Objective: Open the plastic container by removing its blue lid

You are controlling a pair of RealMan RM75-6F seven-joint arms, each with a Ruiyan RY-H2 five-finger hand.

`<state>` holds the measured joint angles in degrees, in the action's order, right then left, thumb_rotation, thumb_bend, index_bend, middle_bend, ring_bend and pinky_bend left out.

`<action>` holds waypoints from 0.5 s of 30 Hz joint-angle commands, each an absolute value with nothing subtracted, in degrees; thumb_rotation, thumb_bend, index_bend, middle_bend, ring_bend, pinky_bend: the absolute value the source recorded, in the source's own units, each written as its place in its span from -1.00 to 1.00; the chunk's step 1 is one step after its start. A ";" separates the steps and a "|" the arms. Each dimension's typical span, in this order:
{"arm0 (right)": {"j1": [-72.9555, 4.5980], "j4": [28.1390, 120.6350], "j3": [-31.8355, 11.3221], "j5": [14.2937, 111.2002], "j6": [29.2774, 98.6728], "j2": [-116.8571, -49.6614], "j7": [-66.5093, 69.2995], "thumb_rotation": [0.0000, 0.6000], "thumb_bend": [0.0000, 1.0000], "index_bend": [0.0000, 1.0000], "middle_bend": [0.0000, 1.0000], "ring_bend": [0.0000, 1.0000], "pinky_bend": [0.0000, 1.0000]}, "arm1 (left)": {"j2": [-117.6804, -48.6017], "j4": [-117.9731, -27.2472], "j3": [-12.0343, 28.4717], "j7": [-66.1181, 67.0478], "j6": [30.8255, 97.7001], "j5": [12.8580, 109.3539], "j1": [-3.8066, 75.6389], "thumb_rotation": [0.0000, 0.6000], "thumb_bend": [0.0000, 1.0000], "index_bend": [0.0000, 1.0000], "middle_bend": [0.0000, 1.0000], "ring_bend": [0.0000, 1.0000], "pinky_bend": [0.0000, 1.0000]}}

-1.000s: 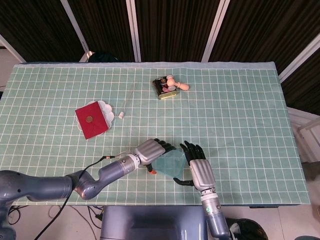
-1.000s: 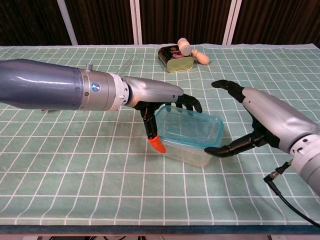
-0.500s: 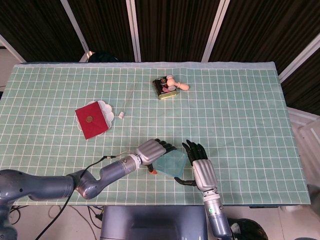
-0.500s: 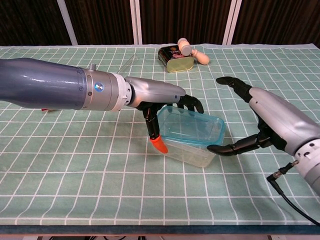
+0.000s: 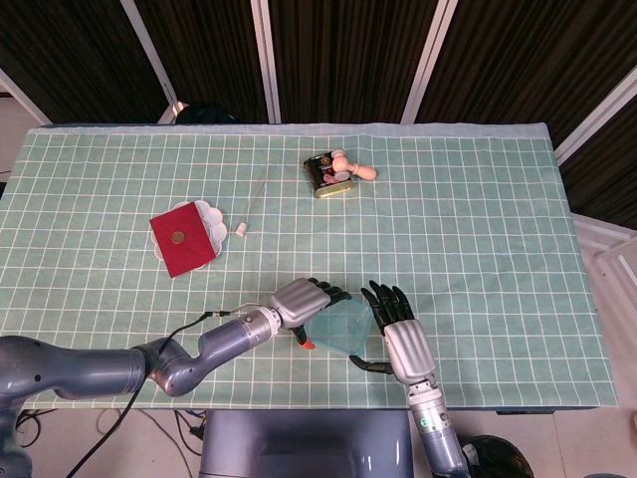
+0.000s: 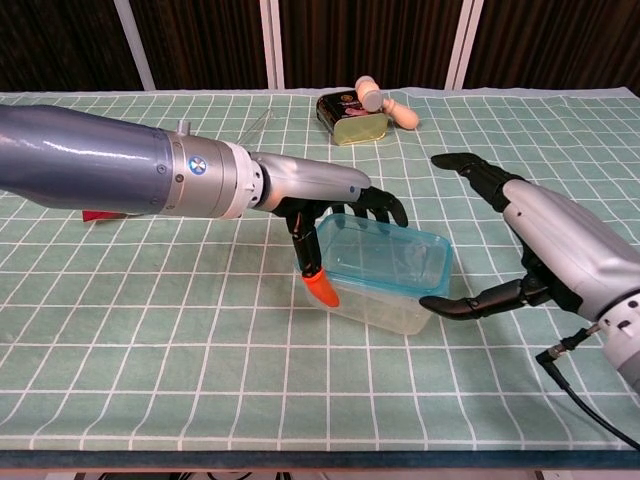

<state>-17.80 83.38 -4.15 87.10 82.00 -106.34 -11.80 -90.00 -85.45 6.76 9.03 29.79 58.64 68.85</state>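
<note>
Since the earlier frames, the right hand (image 6: 545, 240) has drawn slightly back toward the lower right of the chest view; its fingers are spread wide, holding nothing, thumb tip near the container's right end. Left hand (image 6: 330, 205) rests curled over the left rim of the plastic container (image 6: 385, 285), its orange-tipped thumb against the near corner. The container sits on the table (image 6: 200, 340) at lower centre, with the blue lid (image 6: 380, 252) still seated. Only the head view shows the whole red card (image 5: 183, 238) at left; both views show the tin (image 5: 329, 174) at top centre.
</note>
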 commanded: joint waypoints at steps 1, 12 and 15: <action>-17.80 83.32 -4.50 86.79 81.82 -106.47 -11.54 1.00 -0.33 -1.00 -1.00 -1.00 -1.00 | -90.04 -85.48 6.57 9.37 30.05 58.29 69.03 1.00 -0.58 -0.49 -0.55 -0.49 -0.22; -17.56 82.84 -5.01 85.97 81.07 -107.11 -11.70 1.00 -0.33 -1.00 -1.00 -1.00 -1.00 | -90.18 -85.85 5.97 10.09 30.26 57.00 69.77 1.00 -0.74 -0.60 -0.63 -0.57 -0.29; -17.61 82.94 -5.28 85.89 80.96 -107.27 -11.81 1.00 -0.33 -1.00 -1.00 -1.00 -1.00 | -90.10 -85.87 5.78 10.46 30.67 56.53 69.87 1.00 -0.82 -0.66 -0.67 -0.63 -0.33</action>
